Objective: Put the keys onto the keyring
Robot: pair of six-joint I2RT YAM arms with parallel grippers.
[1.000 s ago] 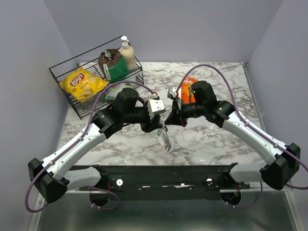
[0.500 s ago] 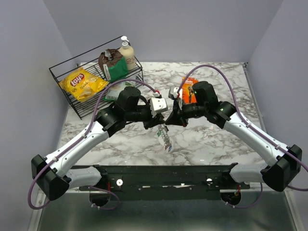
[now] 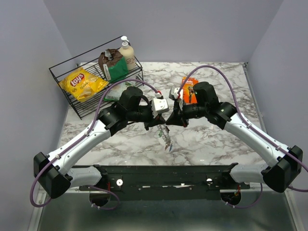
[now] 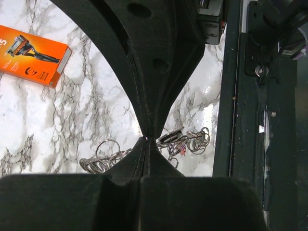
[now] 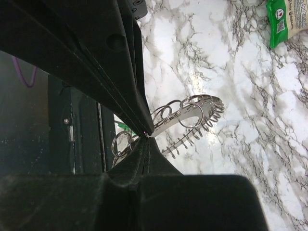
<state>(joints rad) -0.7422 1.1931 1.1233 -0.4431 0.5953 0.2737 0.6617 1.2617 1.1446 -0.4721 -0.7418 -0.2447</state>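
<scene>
The keyring [image 3: 166, 138], a thin silver ring strung with many small rings and prongs, hangs between the two arms over the middle of the table. My left gripper [image 3: 161, 126] and my right gripper [image 3: 169, 123] meet just above it. In the left wrist view the jaws are shut at the tips [image 4: 147, 138], with the keyring [image 4: 103, 155] spreading to both sides. In the right wrist view the jaws pinch [image 5: 148, 135] the keyring [image 5: 192, 111]. Of the keys, a green head [image 5: 124, 126] and a red speck [image 4: 182, 152] peek out among the rings; the rest are hidden.
A wire basket [image 3: 57, 73] at the back left holds a Lay's bag [image 3: 82, 83], a brown bag [image 3: 111, 62] and a pump bottle [image 3: 127, 52]. An orange razor box [image 3: 187, 85] lies behind the right arm. A green packet [image 3: 111, 92] lies by the basket. A black rail [image 3: 163, 175] runs along the near edge.
My left gripper has swung in toward the right one and shut at the top of the keyring. The hanging keyring has stayed in place. The right gripper stayed shut.
</scene>
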